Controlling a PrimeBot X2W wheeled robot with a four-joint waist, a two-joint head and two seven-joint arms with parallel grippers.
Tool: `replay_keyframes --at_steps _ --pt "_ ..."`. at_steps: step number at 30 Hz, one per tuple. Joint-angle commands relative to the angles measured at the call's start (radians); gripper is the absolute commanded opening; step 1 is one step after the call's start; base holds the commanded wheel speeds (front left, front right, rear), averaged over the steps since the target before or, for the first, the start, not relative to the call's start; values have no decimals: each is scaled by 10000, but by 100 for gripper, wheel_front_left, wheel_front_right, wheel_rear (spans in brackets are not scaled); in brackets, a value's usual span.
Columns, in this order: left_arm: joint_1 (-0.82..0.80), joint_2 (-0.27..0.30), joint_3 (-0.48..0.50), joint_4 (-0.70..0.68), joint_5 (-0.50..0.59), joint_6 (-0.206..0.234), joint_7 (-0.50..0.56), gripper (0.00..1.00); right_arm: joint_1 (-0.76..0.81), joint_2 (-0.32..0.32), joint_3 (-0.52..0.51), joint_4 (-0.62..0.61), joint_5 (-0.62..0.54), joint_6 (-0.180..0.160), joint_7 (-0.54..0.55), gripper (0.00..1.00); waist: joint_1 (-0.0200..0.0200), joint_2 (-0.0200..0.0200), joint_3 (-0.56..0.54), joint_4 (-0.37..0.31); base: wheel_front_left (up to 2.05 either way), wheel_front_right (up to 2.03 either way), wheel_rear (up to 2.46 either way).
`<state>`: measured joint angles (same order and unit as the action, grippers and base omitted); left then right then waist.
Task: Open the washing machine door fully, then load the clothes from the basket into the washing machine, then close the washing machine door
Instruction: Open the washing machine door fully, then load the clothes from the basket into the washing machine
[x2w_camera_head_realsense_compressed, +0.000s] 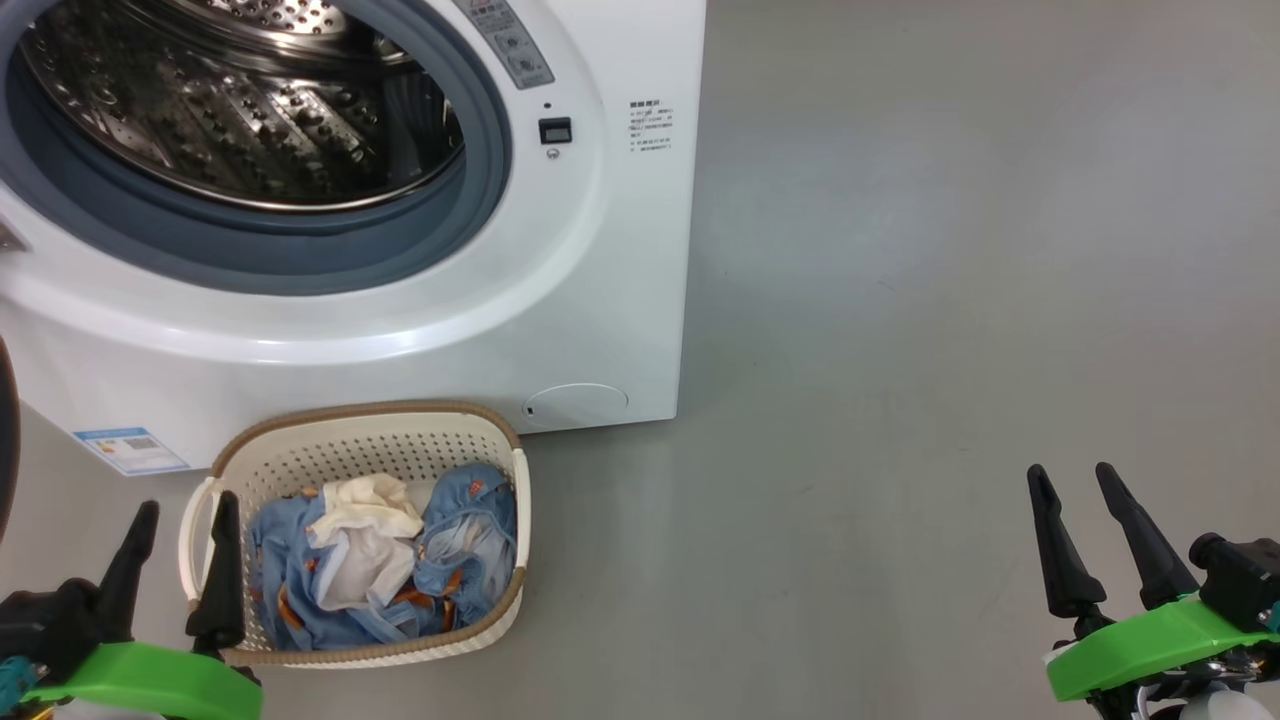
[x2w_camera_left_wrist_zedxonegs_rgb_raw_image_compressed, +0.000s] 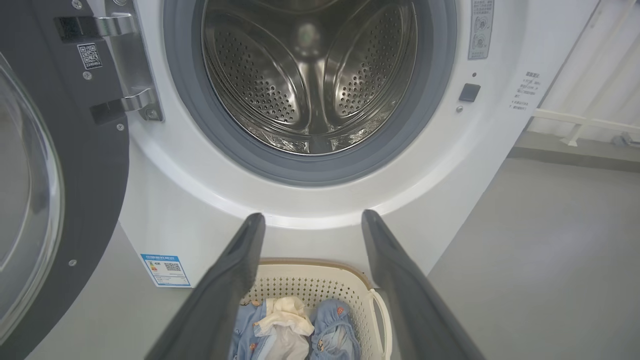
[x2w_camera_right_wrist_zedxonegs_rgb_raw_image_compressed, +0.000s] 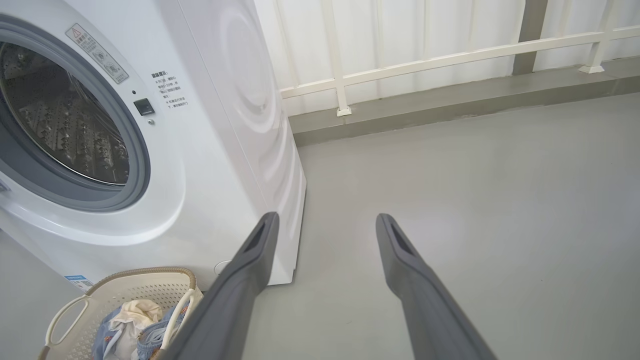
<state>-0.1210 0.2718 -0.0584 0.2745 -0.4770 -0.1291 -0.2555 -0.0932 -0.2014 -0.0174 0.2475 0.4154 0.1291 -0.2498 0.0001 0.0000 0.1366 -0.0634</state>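
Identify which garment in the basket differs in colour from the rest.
The cream-white piece, crumpled on top in the middle of the basket; the light blue garments around it carry small orange prints.

Smooth matt grey floor (x2w_camera_head_realsense_compressed: 950, 300) spreads across head view: faint scuffs, few small specks, soft pale sheen toward upper middle. In right wrist view, floor runs back to low raised grey kerb (x2w_camera_right_wrist_zedxonegs_rgb_raw_image_compressed: 450, 107) along foot of wall. Behind it, pale white panelled wall (x2w_camera_right_wrist_zedxonegs_rgb_raw_image_compressed: 400, 30) with vertical seams. White railing (x2w_camera_right_wrist_zedxonegs_rgb_raw_image_compressed: 450, 62), one horizontal bar on slim uprights with small foot plates, stands on kerb just before wall. Dull grey-brown vertical post (x2w_camera_right_wrist_zedxonegs_rgb_raw_image_compressed: 525, 35) at upper right. Light even and diffuse, shadows faint.
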Motion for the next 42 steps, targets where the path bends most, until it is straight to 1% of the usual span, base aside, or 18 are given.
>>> replay_keyframes --at_steps 1,7,14,16,20,36,42 --pt "-306 380 334 -141 -134 -15 -63 100 -106 -96 156 -265 -114 16 -120 100 -1 0 18 22 0 0 0" --pt "-417 461 206 -86 -302 -15 -63 100 -164 -71 187 -277 -111 16 -120 100 -1 0 97 70 17 -62 45" --pt "-530 487 271 -42 -419 -15 -63 100 -254 -60 226 -285 -95 16 -120 100 -1 0 240 75 62 -163 102" --pt "-593 537 298 -89 -279 -15 -63 100 -291 -48 230 -293 -96 16 -120 100 -1 0 295 76 67 -169 102" --pt "-666 447 442 -107 -124 -15 -63 100 -339 -12 237 -303 -106 16 -120 100 -1 0 359 78 53 -108 55" --pt "-606 271 137 98 30 -15 -63 100 -436 109 345 -307 -137 16 -120 100 -1 0 536 121 6 -7 1" --pt "-601 102 -267 680 -75 -15 -63 100 -564 281 512 -384 -188 16 -120 100 -1 0 884 27 0 0 0"
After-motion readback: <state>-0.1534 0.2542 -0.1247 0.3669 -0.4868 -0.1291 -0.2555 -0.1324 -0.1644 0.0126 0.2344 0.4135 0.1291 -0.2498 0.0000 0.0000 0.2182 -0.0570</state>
